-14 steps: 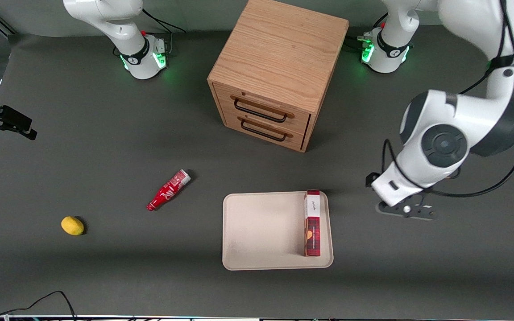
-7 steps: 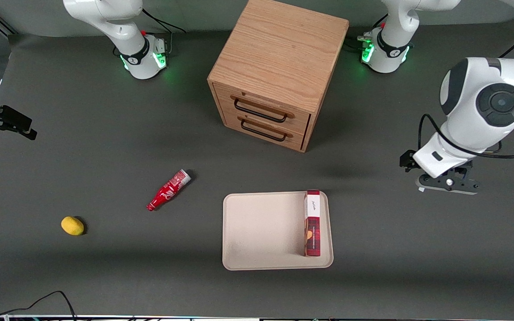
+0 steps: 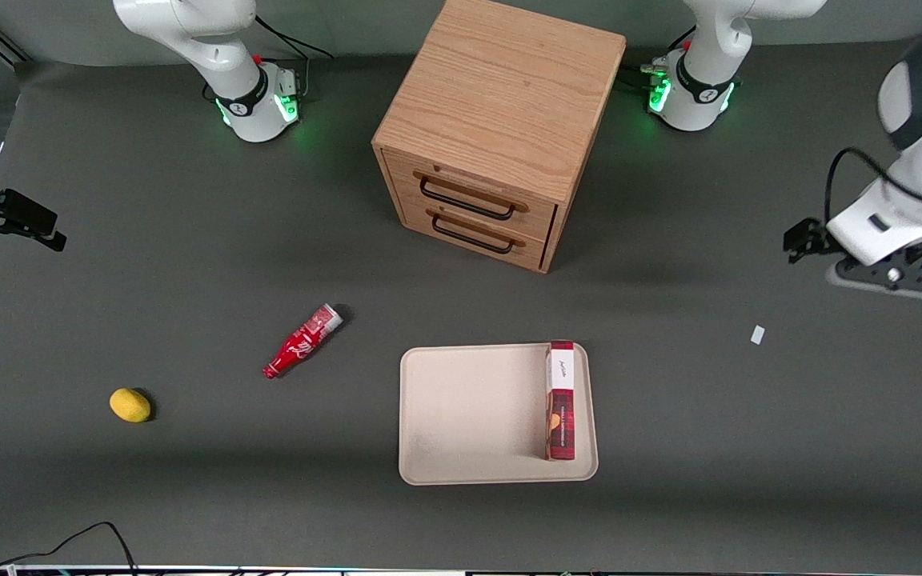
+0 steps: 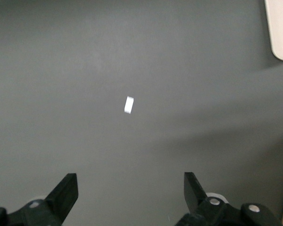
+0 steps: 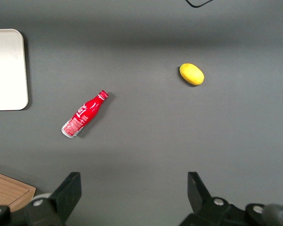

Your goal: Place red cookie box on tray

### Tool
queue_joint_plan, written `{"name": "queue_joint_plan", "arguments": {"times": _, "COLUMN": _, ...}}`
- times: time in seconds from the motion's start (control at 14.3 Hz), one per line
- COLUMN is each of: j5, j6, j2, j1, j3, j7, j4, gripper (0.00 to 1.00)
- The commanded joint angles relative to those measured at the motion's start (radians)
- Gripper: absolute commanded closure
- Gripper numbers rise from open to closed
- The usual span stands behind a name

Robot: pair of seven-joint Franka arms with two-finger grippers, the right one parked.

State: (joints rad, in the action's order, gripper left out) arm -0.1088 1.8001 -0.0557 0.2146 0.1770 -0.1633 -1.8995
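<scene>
The red cookie box (image 3: 560,400) stands on its long edge in the beige tray (image 3: 469,416), along the tray's rim toward the working arm's end, white end panel pointing to the cabinet. My left gripper (image 3: 885,280) is high above the bare table toward the working arm's end, well away from the tray and apart from the box. In the left wrist view the gripper (image 4: 130,193) is open and empty, its fingers (image 4: 66,188) wide apart over grey table. A corner of the tray (image 4: 279,28) shows there.
A wooden two-drawer cabinet (image 3: 493,128) stands farther from the front camera than the tray. A small red bottle (image 3: 302,342) and a yellow lemon (image 3: 130,405) lie toward the parked arm's end. A small white scrap (image 3: 758,334) lies on the table under my gripper (image 4: 129,104).
My left gripper has risen and moved away from the tray toward the working arm's end, uncovering the white scrap. The box has stayed on the tray.
</scene>
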Motion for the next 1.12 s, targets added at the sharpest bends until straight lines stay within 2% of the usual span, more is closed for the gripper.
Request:
{"name": "queue_joint_plan", "arguments": {"times": 0.0, "j5": 0.07, "j6": -0.149, "j2": -0.007, "j1": 0.006, "j3": 0.001, "j7": -0.021, "j4": 0.108, "gripper": 0.0}}
{"name": "queue_joint_plan", "arguments": {"times": 0.14, "j5": 0.113, "j6": -0.186, "j2": -0.007, "j1": 0.028, "j3": 0.047, "j7": -0.021, "j4": 0.134, "gripper": 0.0}}
{"name": "queue_joint_plan", "arguments": {"times": 0.35, "j5": 0.103, "j6": -0.22, "j2": 0.004, "j1": 0.089, "j3": 0.125, "j7": -0.054, "j4": 0.181, "gripper": 0.0}}
{"name": "queue_joint_plan", "arguments": {"times": 0.7, "j5": 0.057, "j6": -0.286, "j2": 0.048, "j1": 0.074, "j3": 0.121, "j7": -0.067, "j4": 0.289, "gripper": 0.0}}
{"name": "queue_joint_plan", "arguments": {"times": 1.05, "j5": 0.052, "j6": -0.286, "j2": 0.053, "j1": 0.048, "j3": 0.102, "j7": -0.068, "j4": 0.289, "gripper": 0.0}}
